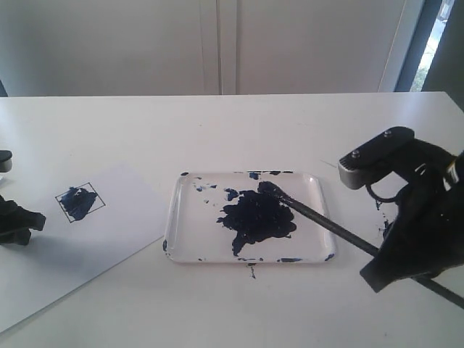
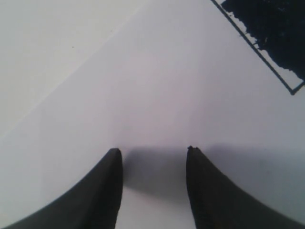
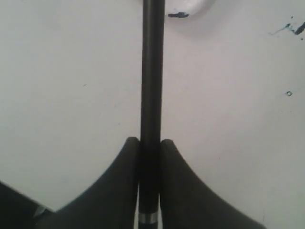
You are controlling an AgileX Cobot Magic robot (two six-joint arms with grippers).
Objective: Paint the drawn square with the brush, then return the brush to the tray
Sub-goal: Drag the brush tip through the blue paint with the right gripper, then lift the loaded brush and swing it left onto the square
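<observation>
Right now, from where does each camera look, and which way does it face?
Exterior: raised off the arms, looking down at tray, paper and drawn square; left claw and right claw at the edges.
Left wrist: behind the open left claw, facing the paper.
Right wrist: behind the right claw, looking along the gripped brush.
Shared: exterior and left wrist show the drawn square.

You've got a white table (image 1: 232, 130) and a white paper sheet (image 1: 123, 210). Your drawn square (image 1: 80, 201) is a thin black outline, smeared dark blue inside. The clear tray (image 1: 192, 228) shows a blue-black paint blob (image 1: 254, 217) and blue flecks along its rim. Your brush (image 1: 326, 222) is black; the left end effector (image 2: 153, 149) and right end effector (image 3: 150, 140) are black too.
</observation>
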